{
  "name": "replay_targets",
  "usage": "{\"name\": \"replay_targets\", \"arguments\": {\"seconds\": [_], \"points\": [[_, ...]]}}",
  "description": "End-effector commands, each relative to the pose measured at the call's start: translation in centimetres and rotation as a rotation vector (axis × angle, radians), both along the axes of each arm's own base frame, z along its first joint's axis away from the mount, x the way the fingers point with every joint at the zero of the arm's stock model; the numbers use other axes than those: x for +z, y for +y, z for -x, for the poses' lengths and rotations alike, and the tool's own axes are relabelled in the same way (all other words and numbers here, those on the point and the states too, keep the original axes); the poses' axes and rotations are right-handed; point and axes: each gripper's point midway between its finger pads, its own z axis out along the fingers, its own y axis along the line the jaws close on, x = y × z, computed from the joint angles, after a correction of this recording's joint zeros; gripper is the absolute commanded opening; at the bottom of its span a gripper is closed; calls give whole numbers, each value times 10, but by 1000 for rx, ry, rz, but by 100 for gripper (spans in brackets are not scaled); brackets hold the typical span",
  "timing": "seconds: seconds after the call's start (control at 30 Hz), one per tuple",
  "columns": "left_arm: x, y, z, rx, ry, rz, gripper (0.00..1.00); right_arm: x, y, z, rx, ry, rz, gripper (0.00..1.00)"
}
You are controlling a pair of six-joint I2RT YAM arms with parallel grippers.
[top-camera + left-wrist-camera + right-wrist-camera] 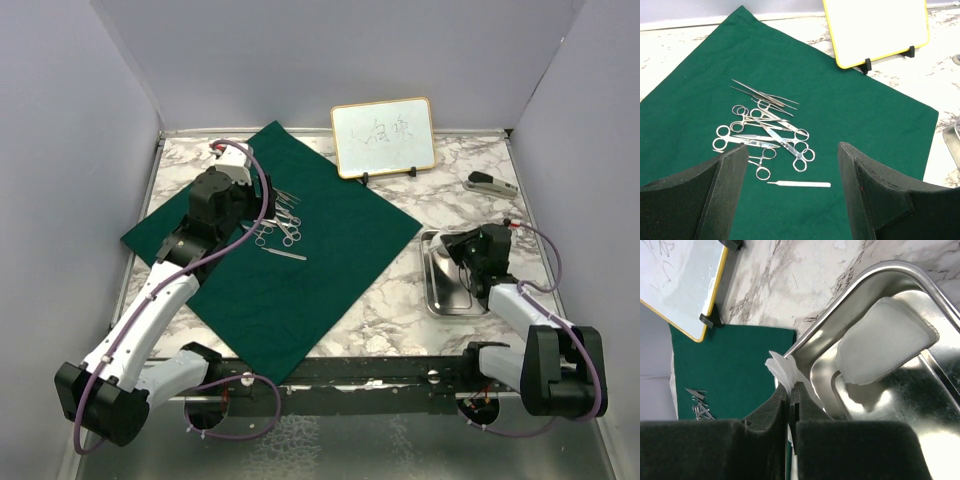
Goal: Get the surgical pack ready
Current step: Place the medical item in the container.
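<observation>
Cloth point(300, 290) spread; my right jaws pinch gauze point(782, 371) at the tray point(850, 295), left jaws apart over unsorted instruments point(765, 135); packing remains.

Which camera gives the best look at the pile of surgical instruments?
Left wrist view: the instruments lie close and unobstructed on the green cloth, each distinguishable. Top external shows them small and distant; right wrist catches only a tiny sliver at its left edge.
</observation>
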Motion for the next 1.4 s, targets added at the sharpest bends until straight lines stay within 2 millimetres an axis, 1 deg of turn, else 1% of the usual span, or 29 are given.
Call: {"name": "replay_targets", "arguments": {"seconds": [0.0, 0.07, 0.23, 0.43, 0.53, 0.77, 0.9, 0.93, 1.0, 1.07, 1.2, 1.3, 1.37], "points": [[3, -11, 1, -55, -16, 19, 75, 15, -10, -9, -80, -79, -19, 1], [1, -13, 0, -60, -8, 19, 75, 6, -12, -6, -97, -51, -28, 1], [0, -12, 0, -57, -7, 14, 75, -10, -13, -4, -110, -15, -37, 1], [-1, -12, 0, -58, -7, 13, 75, -34, -26, 7, -176, 97, 4, 1], [0, -12, 1, -62, -10, 13, 75, -37, -33, 14, -201, 105, 41, 1], [0, -12, 1, -61, -10, 11, 75, -41, -39, 26, -201, 112, 93, 1], [0, -12, 1, -60, -8, 11, 75, -40, -39, 27, -192, 107, 109, 1], [0, -12, 1, -61, -9, 12, 75, -36, -37, 25, -163, 85, 118, 1], [0, -12, 1, -62, -9, 12, 75, -21, -24, 14, -45, -1, 154, 1], [0, -13, 1, -64, -9, 11, 75, -12, -18, 9, 21, -38, 187, 1], [0, -14, 1, -71, -10, 14, 75, 6, -18, 6, 59, -127, 261, 1], [-1, -15, 2, -79, -6, 16, 75, 12, -20, 3, 40, -148, 258, 1], [-1, -15, 2, -80, -7, 16, 75, 16, -16, -2, 50, -167, 233, 1]]}}
